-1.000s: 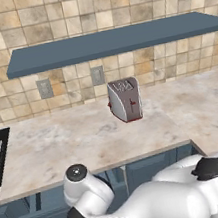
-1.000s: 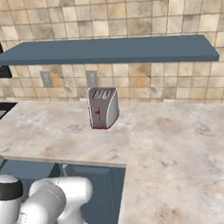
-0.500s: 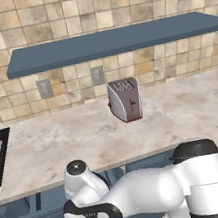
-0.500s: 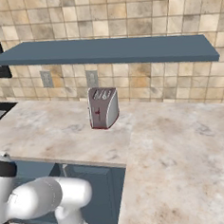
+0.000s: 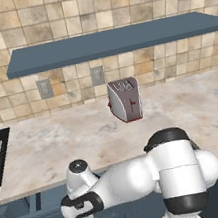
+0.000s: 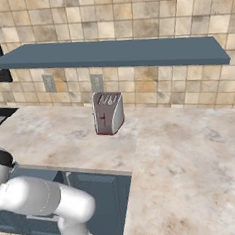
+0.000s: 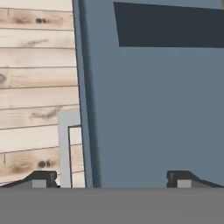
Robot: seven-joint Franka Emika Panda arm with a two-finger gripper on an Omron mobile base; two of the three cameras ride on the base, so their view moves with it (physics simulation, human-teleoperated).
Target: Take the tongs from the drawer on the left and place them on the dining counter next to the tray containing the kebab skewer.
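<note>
- Low in front of the cabinets, your arm (image 5: 133, 178) folds down below the edge of the kitchen counter (image 5: 46, 142), which puts the hand at drawer height rather than over the worktop.
- Your gripper (image 7: 112, 180) stands spread to its widest, its fingertips (image 7: 41, 178) far apart and nothing between them; judging by the task, that width is kept ready for a handle or for the tongs.
- Straight ahead of the gripper lies a flat slate-blue panel (image 7: 153, 109), most likely part of the drawer (image 6: 98, 201), with a darker rectangle at its far end.
- Off to one side of the gripper runs pale wooden floor (image 7: 39, 87), so the hand is looking down along the cabinet front.
- Just beside the panel's edge, near one fingertip, sits a thin grey frame (image 7: 63, 144); you cannot tell what it is.
- Where the tongs lie you cannot tell; by the task they should be inside the drawer, ahead of the gripper.
- Up behind the gripper, a toaster (image 5: 125, 99) stands on the counter, well apart.
- Judged from this, the fetch has barely begun.
</note>
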